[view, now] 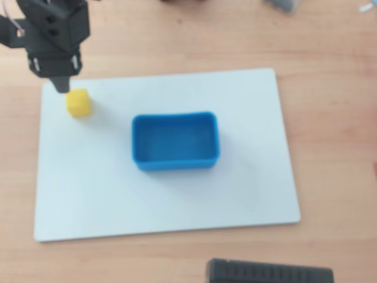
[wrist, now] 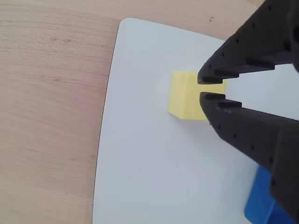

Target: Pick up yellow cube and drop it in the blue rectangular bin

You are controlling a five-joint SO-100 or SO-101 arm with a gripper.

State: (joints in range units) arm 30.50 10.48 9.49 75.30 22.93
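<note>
Gripper [wrist: 211, 88] fills the right of the wrist view, its black jaws nearly closed with only a thin slit between the tips, holding nothing. Just beyond those tips the yellow cube [wrist: 187, 95] sits on the white board [wrist: 140, 163]. From overhead, the cube [view: 78, 102] lies near the board's upper left corner, the gripper [view: 62, 86] just above it. Further right, near the board's middle and apart from the cube, stands the blue rectangular bin [view: 175, 141].
</note>
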